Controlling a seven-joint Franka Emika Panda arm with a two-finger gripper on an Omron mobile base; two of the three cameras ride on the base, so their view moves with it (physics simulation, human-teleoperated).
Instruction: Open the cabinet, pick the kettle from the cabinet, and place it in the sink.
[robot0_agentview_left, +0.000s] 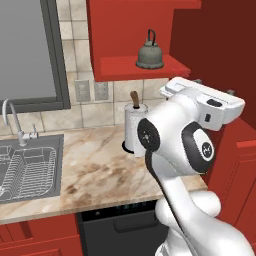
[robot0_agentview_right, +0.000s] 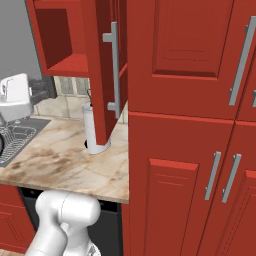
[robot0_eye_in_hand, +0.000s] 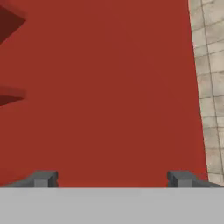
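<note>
The red wall cabinet (robot0_agentview_left: 142, 30) stands open. Its door (robot0_agentview_right: 102, 75) is swung out edge-on, with the long silver handle (robot0_agentview_right: 115, 70) facing me. On the bottom shelf sits the grey-green kettle (robot0_agentview_left: 149, 52), upright, with its dark arched handle on top. My gripper (robot0_agentview_left: 214, 86) hangs below and to the right of that shelf, apart from the kettle. In the hand view my gripper (robot0_eye_in_hand: 111, 179) is open and empty, its fingertips (robot0_eye_in_hand: 41, 178) wide apart before a close red cabinet panel. The steel sink (robot0_agentview_left: 55, 150) with its wire rack lies low at the left.
A white paper-towel roll (robot0_agentview_left: 134, 127) stands on the marble counter (robot0_agentview_left: 100, 175) under the cabinet. The curved faucet (robot0_agentview_left: 12, 120) rises behind the sink. Tall red cabinets (robot0_agentview_right: 190, 125) wall off the right. Tiled backsplash (robot0_eye_in_hand: 210, 87) shows beside the panel.
</note>
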